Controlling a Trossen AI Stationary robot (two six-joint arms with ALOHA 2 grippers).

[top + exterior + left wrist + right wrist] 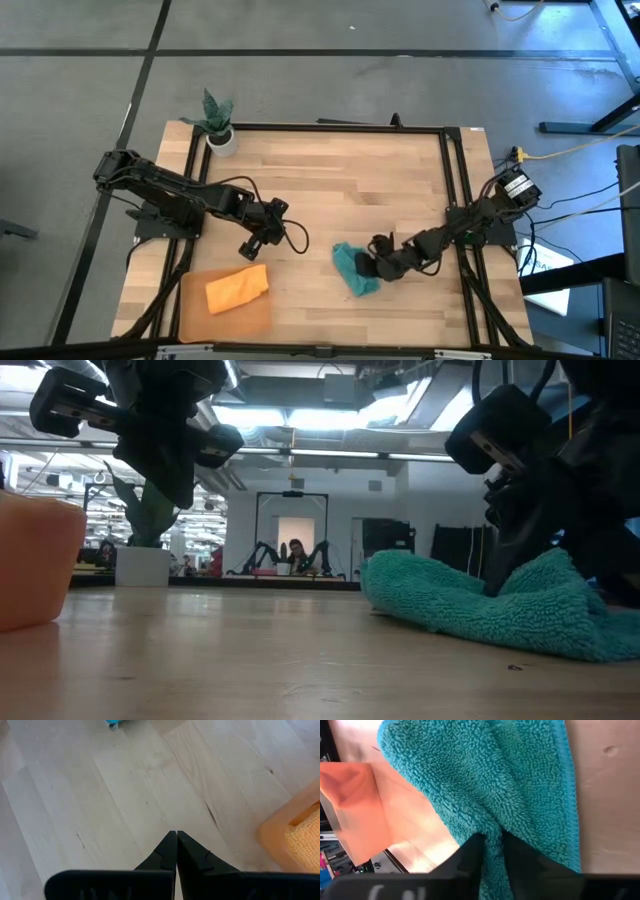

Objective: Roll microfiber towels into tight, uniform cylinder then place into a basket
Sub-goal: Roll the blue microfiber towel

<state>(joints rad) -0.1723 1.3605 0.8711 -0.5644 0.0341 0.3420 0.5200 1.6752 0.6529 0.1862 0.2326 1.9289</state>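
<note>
Two dark arms reach over a wooden table [330, 190], seen from above. The left arm comes in from nine o'clock, and its gripper [252, 243] hangs over bare wood left of centre. Its fingers [170, 852] are pressed together, tip to tip, with nothing between them.

The right arm comes in from three o'clock and stretches toward the middle. Its gripper [372, 262] sits at the teal towel [352, 268], which lies crumpled, not rolled, just below the table's centre toward six o'clock. In the right wrist view a fold of the teal towel [490, 785] runs down between the two dark fingers [470, 857], which stand slightly apart with the cloth pinched in the gap. From table height, the teal towel [460, 600] lies in a low fluffy heap on the wood, with the right gripper [520, 550] pressing into it from above.

The basket [190, 310] sits at about seven o'clock, near the table's front-left corner. The orange towel [237, 288] lies in it as a bundle, just below the left gripper. A small potted plant [218, 125] stands at eleven o'clock, on the far-left corner, well apart from both arms.
</note>
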